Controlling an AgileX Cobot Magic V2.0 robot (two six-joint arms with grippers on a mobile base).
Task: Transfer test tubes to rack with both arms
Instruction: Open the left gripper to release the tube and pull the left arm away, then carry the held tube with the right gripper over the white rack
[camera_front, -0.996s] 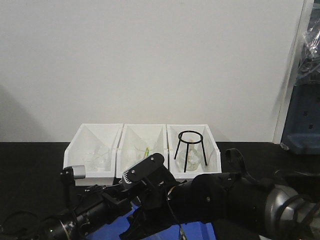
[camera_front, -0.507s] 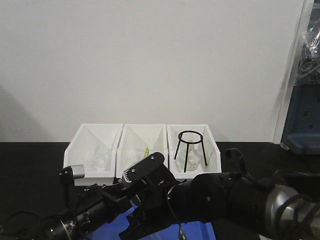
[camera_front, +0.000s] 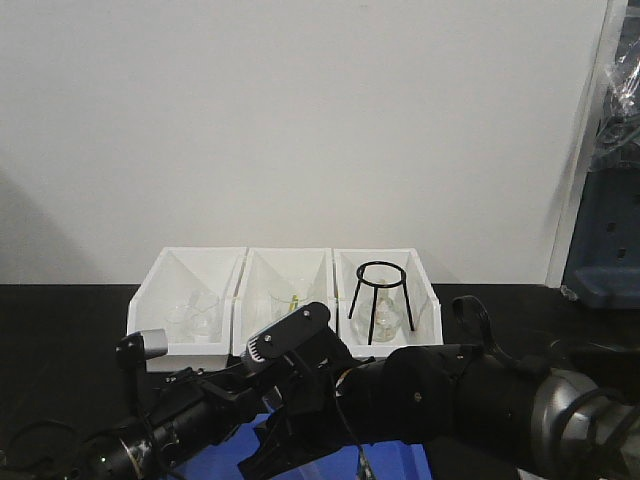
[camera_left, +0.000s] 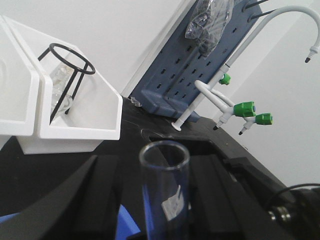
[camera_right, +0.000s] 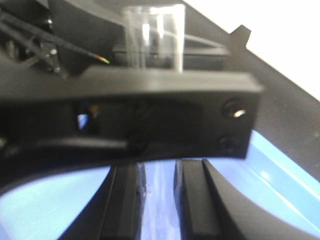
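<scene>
Slender clear glass test tube (camera_left: 165, 195) sits btwn left end effector (camera_left: 157, 167) fingers; right end effector (camera_right: 159, 192) clamps it. Likely light, slick, fragile: grip mid-barrel.

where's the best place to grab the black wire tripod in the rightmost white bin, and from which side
Probably its top ring, from straight above. The black wire tripod stands upright with the ring level and open to the top. Its splayed legs sit inside the bin walls with clear glassware between them, so a sideways reach looks blocked.
</scene>
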